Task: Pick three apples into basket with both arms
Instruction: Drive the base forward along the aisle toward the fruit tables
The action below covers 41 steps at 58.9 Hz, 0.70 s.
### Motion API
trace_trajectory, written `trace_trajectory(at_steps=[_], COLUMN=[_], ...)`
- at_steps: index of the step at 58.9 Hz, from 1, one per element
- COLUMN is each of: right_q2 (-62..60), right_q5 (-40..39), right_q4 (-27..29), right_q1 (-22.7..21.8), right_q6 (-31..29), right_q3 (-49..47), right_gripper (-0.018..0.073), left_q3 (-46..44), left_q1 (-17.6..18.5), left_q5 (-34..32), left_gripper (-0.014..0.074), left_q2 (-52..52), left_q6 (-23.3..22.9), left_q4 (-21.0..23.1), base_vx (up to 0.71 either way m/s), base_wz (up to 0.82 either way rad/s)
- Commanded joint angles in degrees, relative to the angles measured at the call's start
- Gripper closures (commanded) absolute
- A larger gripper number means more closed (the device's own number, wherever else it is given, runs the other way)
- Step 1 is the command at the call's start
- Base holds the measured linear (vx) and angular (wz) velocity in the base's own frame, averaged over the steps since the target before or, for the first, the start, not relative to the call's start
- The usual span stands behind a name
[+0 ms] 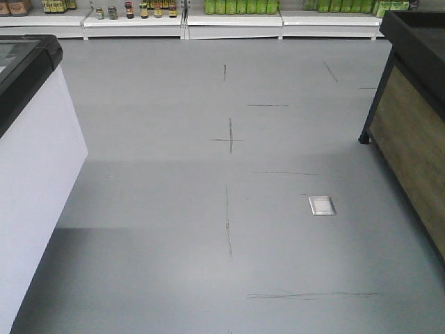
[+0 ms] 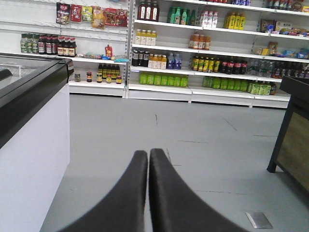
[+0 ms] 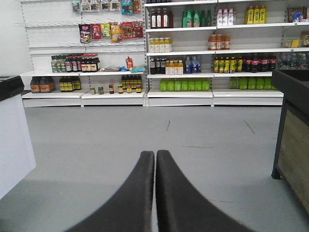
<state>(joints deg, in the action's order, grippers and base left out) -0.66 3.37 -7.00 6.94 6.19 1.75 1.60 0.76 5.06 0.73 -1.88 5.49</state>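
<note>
We face a grey shop floor [image 1: 160, 229], our left gripper [image 2: 148, 153] with its two black fingers pressed together on nothing, our right gripper [image 3: 155, 154] likewise closed and empty. Both point toward stocked shelves [image 2: 203, 48] of bottles and jars across the aisle. A white chest freezer [image 1: 35, 167] with a black rim stands at left, a wood-panelled stand [image 1: 417, 146] at right, a small metal floor plate [image 1: 322, 205] near it. The apples and basket appear in none of our views; we cannot tell where they are.
</note>
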Motion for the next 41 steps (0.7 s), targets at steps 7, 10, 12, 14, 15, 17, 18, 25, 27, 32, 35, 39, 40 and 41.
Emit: trace_trajectory(at_steps=[7,10,12,14,15,17,18,25,27,32,35,39,40,41], right_q2=[-0.67,-0.67,-0.67,-0.67,-0.67,-0.67,-0.67,-0.67,-0.67,-0.67,-0.67,-0.67,-0.67,-0.67], right_q5=[-3.92,-3.89,-3.89,-3.89,-3.89,-3.89,-3.89,-3.89,-3.89,-3.89,-3.89,-3.89,-3.89,-3.89], right_q4=[-0.47,-0.47,-0.47,-0.47,-0.47,-0.47,-0.47,-0.47,-0.47,-0.47,-0.47,-0.47,-0.47,-0.47], right_q1=[-0.27,-0.27,-0.27,-0.27,-0.27,-0.27,-0.27,-0.27,-0.27,-0.27,-0.27,-0.27,-0.27,-0.27], right_q6=[-0.61,-0.61,-0.61,-0.61,-0.61,-0.61,-0.61,-0.61,-0.61,-0.61,-0.61,-0.61,-0.61,-0.61], right_q3=[0.51,0.51,0.51,0.51,0.51,0.51,0.51,0.51,0.51,0.51,0.51,0.51,0.51,0.51], right_gripper=[0.0564,0.0564,0.0564,0.0564,0.0564,0.0564,0.0564,0.0564,0.0564,0.0564,0.0564,0.0564,0.0564,0.0564], left_q3=[-1.43,-1.43,-1.43,-1.43,-1.43,-1.43,-1.43,-1.43,-1.43,-1.43,-1.43,-1.43,-1.43,-1.43], left_q1=[-0.18,-0.18,-0.18,-0.18,-0.18,-0.18,-0.18,-0.18,-0.18,-0.18,-0.18,-0.18,-0.18,-0.18], left_q5=[-3.85,-3.85,-3.85,-3.85,-3.85,-3.85,-3.85,-3.85,-3.85,-3.85,-3.85,-3.85,-3.85,-3.85], left_gripper=[0.0602,0.0602,0.0602,0.0602,0.0602,0.0602,0.0602,0.0602,0.0602,0.0602,0.0602,0.0602,0.0602,0.0602], left_q2=[0.75,0.75,0.75,0.75,0.75,0.75,0.75,0.75,0.75,0.75,0.75,0.75,0.75,0.75], left_q6=[-0.5,-0.5,-0.5,-0.5,-0.5,-0.5,-0.5,-0.5,-0.5,-0.5,-0.5,-0.5,-0.5,-0.5], left_q4=[0.14,0.14,0.14,0.14,0.14,0.14,0.14,0.14,0.14,0.14,0.14,0.14,0.14,0.14], base_vx=[0.0,0.0,0.0,0.0,0.0,0.0,0.0,0.0,0.0,0.0,0.0,0.0,0.0,0.0], base_wz=[0.0,0.0,0.0,0.0,0.0,0.0,0.0,0.0,0.0,0.0,0.0,0.0,0.0,0.0])
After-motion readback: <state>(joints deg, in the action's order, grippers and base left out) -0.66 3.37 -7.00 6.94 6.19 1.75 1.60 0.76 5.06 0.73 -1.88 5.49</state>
